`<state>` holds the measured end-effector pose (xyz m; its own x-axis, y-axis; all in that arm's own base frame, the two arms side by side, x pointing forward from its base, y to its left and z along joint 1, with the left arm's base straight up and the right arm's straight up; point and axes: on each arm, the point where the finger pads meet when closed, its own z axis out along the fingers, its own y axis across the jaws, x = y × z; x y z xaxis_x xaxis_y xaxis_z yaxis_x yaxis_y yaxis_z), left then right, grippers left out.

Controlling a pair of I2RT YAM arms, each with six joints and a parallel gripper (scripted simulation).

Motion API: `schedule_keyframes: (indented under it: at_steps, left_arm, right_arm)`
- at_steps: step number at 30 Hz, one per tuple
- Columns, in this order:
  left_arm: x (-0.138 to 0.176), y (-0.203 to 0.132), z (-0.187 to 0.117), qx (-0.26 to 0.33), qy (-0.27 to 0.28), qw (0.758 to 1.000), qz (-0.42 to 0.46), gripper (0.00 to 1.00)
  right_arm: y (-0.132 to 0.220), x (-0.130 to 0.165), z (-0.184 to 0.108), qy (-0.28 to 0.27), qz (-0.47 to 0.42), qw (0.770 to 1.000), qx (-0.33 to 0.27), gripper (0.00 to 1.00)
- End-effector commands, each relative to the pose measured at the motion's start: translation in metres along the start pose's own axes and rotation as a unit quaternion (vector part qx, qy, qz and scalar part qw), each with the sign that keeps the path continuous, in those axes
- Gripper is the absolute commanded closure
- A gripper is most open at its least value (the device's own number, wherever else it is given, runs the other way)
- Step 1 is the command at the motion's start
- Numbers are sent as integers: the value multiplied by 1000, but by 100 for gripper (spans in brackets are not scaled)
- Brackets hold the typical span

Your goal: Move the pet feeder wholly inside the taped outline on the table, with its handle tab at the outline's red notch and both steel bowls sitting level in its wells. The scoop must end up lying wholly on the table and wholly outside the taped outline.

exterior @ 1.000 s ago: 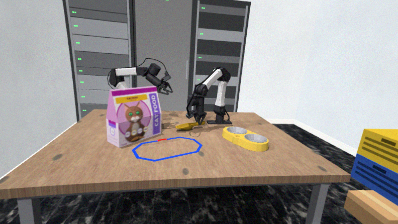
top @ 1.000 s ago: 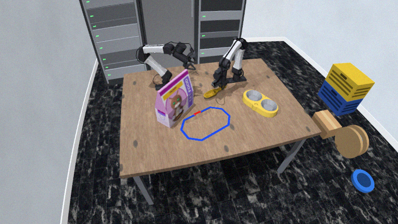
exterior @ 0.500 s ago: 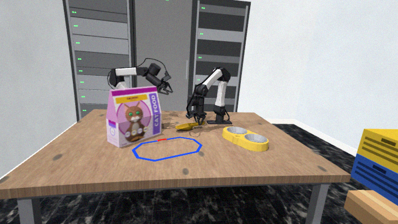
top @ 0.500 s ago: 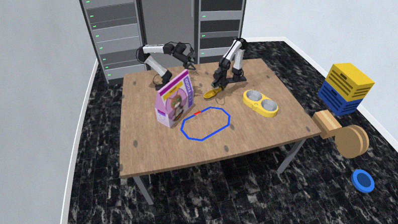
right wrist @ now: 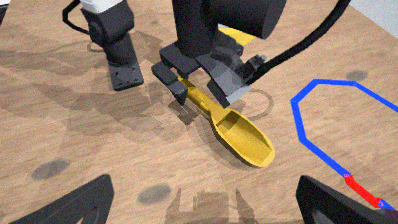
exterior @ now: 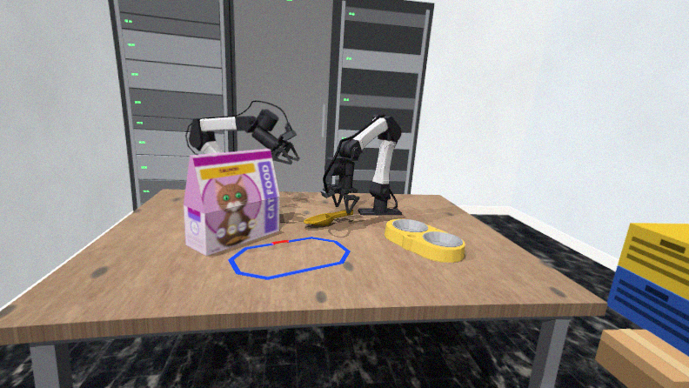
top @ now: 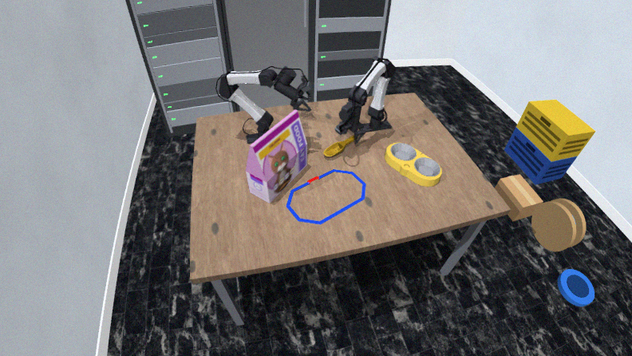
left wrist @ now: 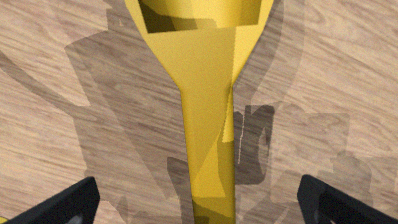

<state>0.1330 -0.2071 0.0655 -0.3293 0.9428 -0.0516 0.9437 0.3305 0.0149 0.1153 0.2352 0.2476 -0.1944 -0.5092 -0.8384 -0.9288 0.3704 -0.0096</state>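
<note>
Lying on the brown wooden surface point(top: 247, 247) point(exterior: 192, 298) point(left wrist: 345, 75) point(right wrist: 120, 160), one yellow scoop point(top: 336, 149) point(exterior: 320, 219) point(left wrist: 210, 100) point(right wrist: 245, 142) is resting wholly outside one blue taped outline point(top: 341, 211) point(exterior: 304, 270) point(right wrist: 325, 157). The outline is bearing one red notch point(top: 313, 179) point(exterior: 280, 242) point(right wrist: 363, 191) on its edge facing the two arms. The left end effector point(top: 348, 134) point(exterior: 343, 204) point(left wrist: 198, 186) point(right wrist: 200, 90) is standing released over the scoop, its two fingers flanking the handle and gripping nothing. The right end effector point(top: 305, 104) point(exterior: 295, 157) point(right wrist: 204, 184) is hanging above the surface, likewise released, with two fingers spread. One yellow two-welled pet feeder point(top: 405, 167) point(exterior: 410, 241) point(right wrist: 239, 36) is sitting outside the outline, on the left arm's side. Two round grey steel bowls, the first bowl point(top: 403, 152) point(exterior: 410, 225) and the second bowl point(top: 427, 167) point(exterior: 442, 238), are occupying its two wells, one in each, and both are appearing level. One pink-and-white cat food bag point(top: 280, 163) point(exterior: 233, 207) is standing upright beside the outline, near the notch.
</note>
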Motion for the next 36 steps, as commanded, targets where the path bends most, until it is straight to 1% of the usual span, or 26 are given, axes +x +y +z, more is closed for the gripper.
schedule_keyframes:
  at_steps: [1,2,3,5,7,9,11,14,17,21,22,24,26,30,34,36]
  left_arm:
    - [-4,-3,-29,2,-11,1000,2,0]
    - [-4,-3,-36,2,-11,1000,3,0]
    - [-7,-1,-36,-3,-17,1000,3,0]
    - [-2,4,-32,-8,-9,1000,-9,0]
    - [0,9,-34,-12,-14,1000,-20,0]
    - [0,9,-34,-12,-14,1000,-20,0]
    - [6,18,-32,-16,-14,999,-37,0]
    - [13,45,-37,-31,-36,995,-89,0]
    - [24,82,-44,-51,-63,983,-165,0]
    - [35,135,-60,-73,-106,953,-275,0]
    - [41,148,-59,-77,-108,944,-303,0]
    - [55,179,-66,-93,-124,917,-367,0]
    - [55,179,-66,-93,-124,917,-367,0]
    - [81,228,-75,-118,-146,866,-464,0]
    - [99,260,-81,-135,-155,827,-523,0]
    - [105,272,-83,-140,-159,813,-542,0]
  right_arm:
    - [2,-4,-2,-8,-4,1000,-3,0]
    - [2,-4,-2,-8,-4,1000,-3,0]
    - [2,-4,-2,-8,-4,1000,-3,0]
    - [-4,-12,-3,-24,0,1000,15,0]
    - [-12,-16,2,-34,5,999,40,0]
    - [-12,-16,2,-34,5,999,40,0]
    - [-20,-30,4,-60,12,995,73,0]
    - [-26,-53,11,-103,24,987,119,0]
    - [-22,-74,17,-147,42,976,153,0]
    - [-8,-90,24,-186,64,965,174,0]
    - [-5,-92,25,-192,68,963,176,0]
    - [4,-95,28,-203,76,960,179,0]
    - [4,-95,28,-203,76,960,179,0]
    - [16,-95,33,-206,76,960,174,0]
    - [21,-93,37,-201,67,963,167,0]
    - [21,-99,33,-207,70,962,165,0]
